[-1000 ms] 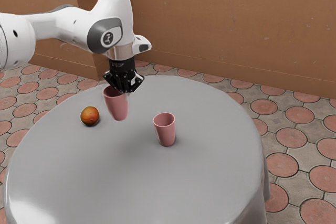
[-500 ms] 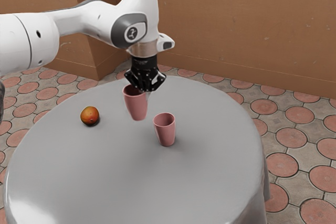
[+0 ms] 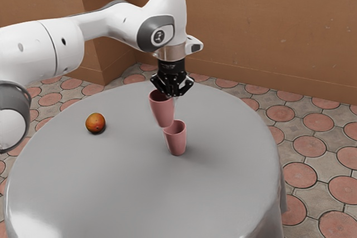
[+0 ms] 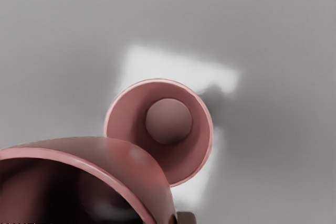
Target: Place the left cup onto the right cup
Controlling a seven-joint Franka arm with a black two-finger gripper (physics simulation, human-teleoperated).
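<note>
The left cup (image 3: 163, 110) is clamped by the pincer (image 3: 170, 94) just above the right cup (image 3: 175, 136) (off-centre); if lowered thus, that cup's rim may be struck and the cup tipped.

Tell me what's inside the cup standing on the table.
Nothing: the standing cup looks empty, its round bottom bare. The held cup covers part of its wall and rim, so that stretch cannot be checked.

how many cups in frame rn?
2. The held cup hangs in the gripper above the table; the standing cup sits just below it, toward the exterior view's right of the orange.
</note>
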